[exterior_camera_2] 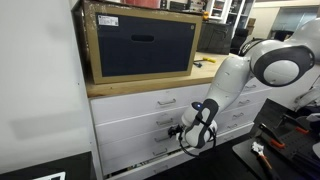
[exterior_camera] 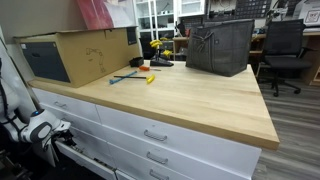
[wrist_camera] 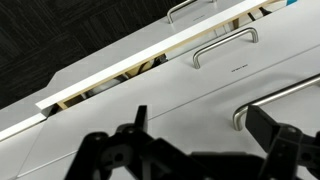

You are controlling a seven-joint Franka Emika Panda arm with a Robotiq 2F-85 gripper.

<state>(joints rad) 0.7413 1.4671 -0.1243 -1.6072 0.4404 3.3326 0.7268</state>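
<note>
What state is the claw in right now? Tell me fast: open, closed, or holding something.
Claw: open, fingers wide apart, holding nothing, facing the white drawer fronts close to a metal handle.

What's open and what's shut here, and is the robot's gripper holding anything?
Gripper, open, holding nothing.
Drawer in front of it, open a crack.
Top drawers, shut.
Cardboard box, closed at the side with the dark panel.
Bag, standing upright.
</note>
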